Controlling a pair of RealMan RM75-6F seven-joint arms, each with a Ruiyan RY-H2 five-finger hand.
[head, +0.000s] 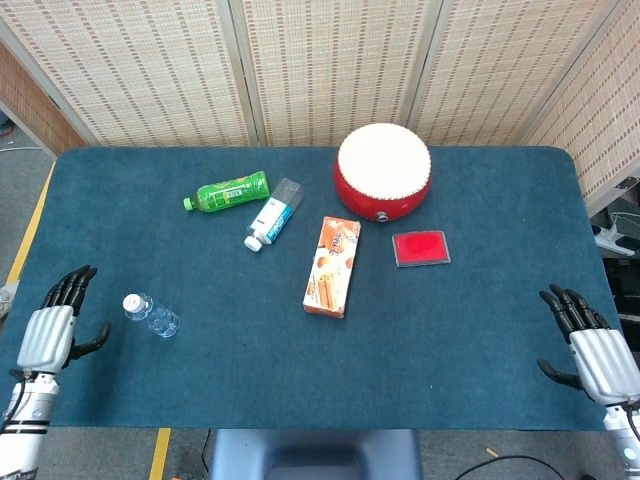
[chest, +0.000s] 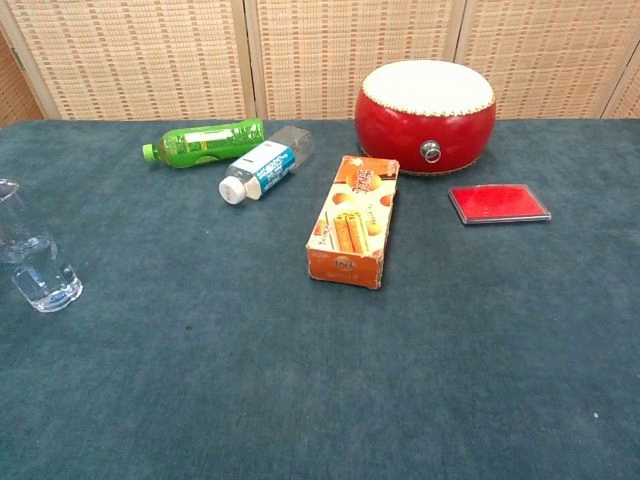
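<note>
Now clear water bottle (head: 150, 315) upright, just beside empty left robot hand (head: 48, 334)

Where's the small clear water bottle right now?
The clear water bottle stands near the table's front left edge in the head view, just right of the open left robot hand, untouched.

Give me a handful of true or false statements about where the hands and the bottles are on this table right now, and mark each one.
1. The left hand holds the small clear plastic bottle. False: the hand is open and apart from the bottle, which stands alone on the blue table.
2. The green plastic bottle lies on its side. True.
3. The orange snack box sits on top of the red drum. False: it lies flat on the table in front of the drum.
4. The right hand is holding nothing, fingers apart. True.
5. The flat red case lies beside the orange snack box. True.
</note>
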